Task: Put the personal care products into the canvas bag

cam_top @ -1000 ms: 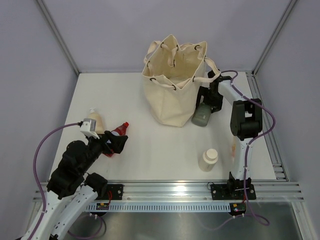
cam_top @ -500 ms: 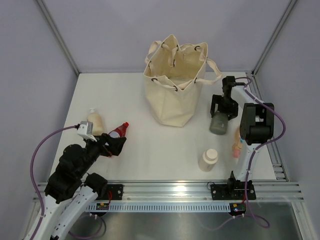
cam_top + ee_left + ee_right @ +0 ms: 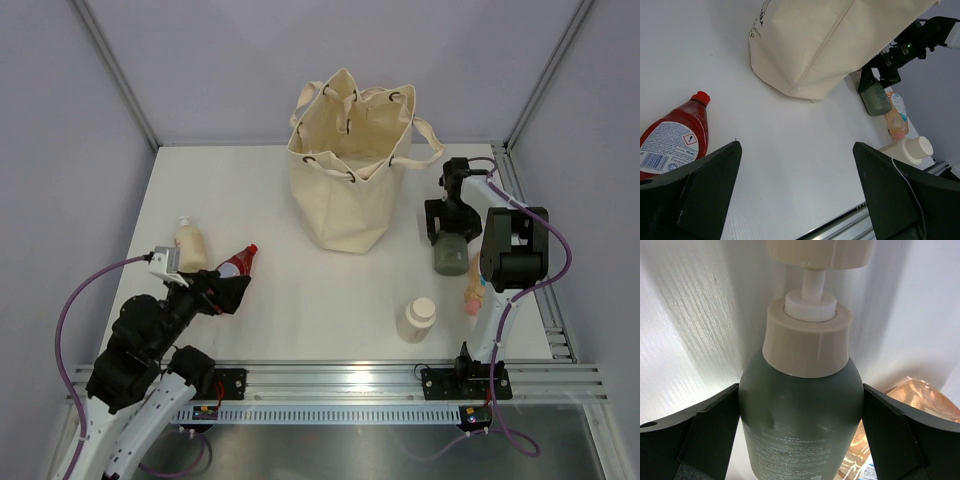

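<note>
One slouched cream canvas tote [image 3: 345,190], one glossy flat red bottle [image 3: 672,140], one squat cream jar [image 3: 417,320], one rounded grey-green pump bottle [image 3: 447,256] clasped by right claw [image 3: 801,390], left claw [image 3: 795,155] spread wide

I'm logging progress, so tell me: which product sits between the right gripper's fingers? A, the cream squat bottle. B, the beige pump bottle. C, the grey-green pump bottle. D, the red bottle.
C: in the right wrist view, the grey-green pump bottle fills the gap in the right gripper, with a finger against each of its sides.
</note>
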